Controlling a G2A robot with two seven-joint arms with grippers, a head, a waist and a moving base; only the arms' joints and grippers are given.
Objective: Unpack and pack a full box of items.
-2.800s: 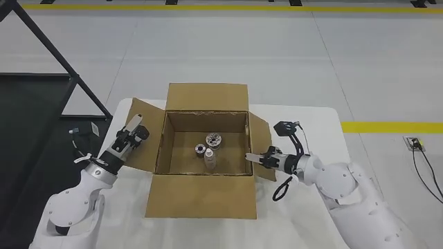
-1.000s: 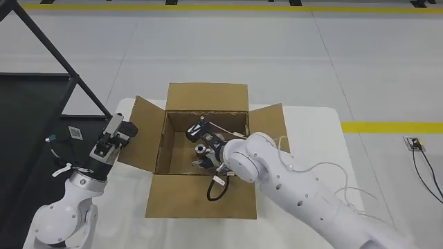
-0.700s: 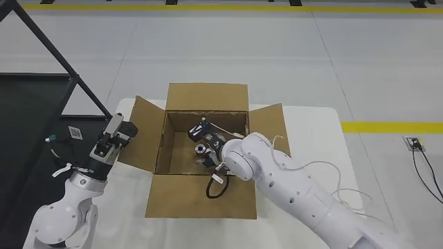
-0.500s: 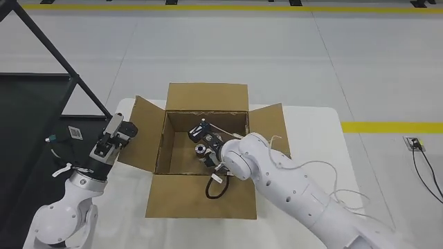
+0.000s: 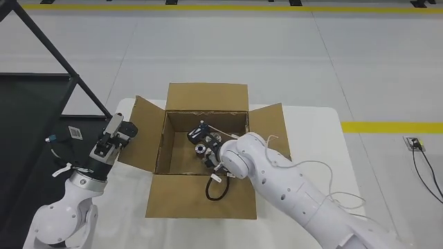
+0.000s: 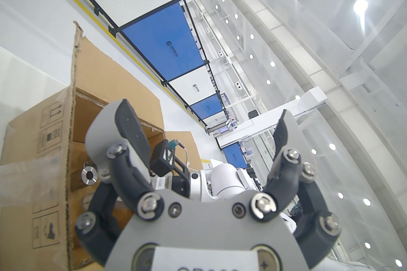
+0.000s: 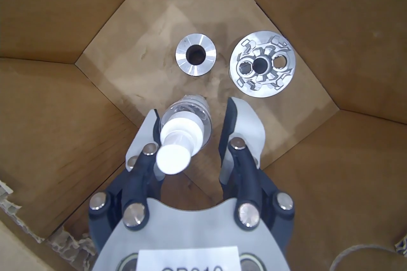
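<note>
An open cardboard box (image 5: 206,98) stands on the white table (image 5: 315,152). My right arm (image 5: 239,158) reaches down into it. On the box floor, a clear bottle with a white pump cap (image 7: 186,126) stands upright between the fingers of my open right gripper (image 7: 194,108), close against one finger (image 7: 149,132) with a gap to the other. A plain metal ring (image 7: 195,54) and a slotted metal disc (image 7: 261,64) lie just beyond the bottle. My left gripper (image 5: 122,126) is outside the box by its left flap, open and holding nothing (image 6: 203,111).
All the box flaps are folded outward, the front flap (image 5: 201,197) sticking out above the table. A black frame (image 5: 41,48) stands at the far left. Bare table shows to the right of the box.
2.8 s ago my right gripper was outside by the right flap; it has since gone into the box and around the bottle. The left arm drew back to the left. Little motion in the last second.
</note>
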